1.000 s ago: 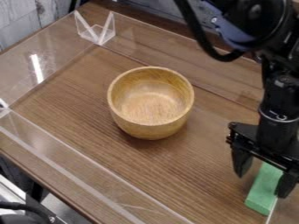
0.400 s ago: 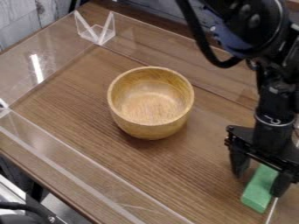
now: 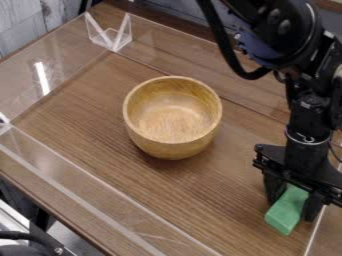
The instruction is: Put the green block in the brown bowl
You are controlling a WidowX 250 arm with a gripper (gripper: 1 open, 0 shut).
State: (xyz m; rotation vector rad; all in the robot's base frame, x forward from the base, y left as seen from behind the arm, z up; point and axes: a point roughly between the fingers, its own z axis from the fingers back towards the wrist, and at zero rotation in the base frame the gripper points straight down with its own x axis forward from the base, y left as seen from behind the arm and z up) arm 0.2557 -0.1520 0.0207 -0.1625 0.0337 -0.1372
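Observation:
The green block (image 3: pixel 283 217) lies on the wooden table near the front right corner. Only its lower end shows below the black gripper (image 3: pixel 293 205). The gripper points straight down over it, one finger on each side, shut on the block. The block still rests on the table. The brown bowl (image 3: pixel 171 141) stands empty in the middle of the table, well to the left of the gripper and apart from it.
A low clear acrylic wall (image 3: pixel 80 190) runs along the front left edge of the table. A small clear plastic stand (image 3: pixel 110 32) sits at the back left. The dark arm (image 3: pixel 274 35) reaches down from the upper right.
The gripper has sunk a little over the green block and its fingers have closed in on it. The block's visible end now sits slightly further left. The bowl has not moved.

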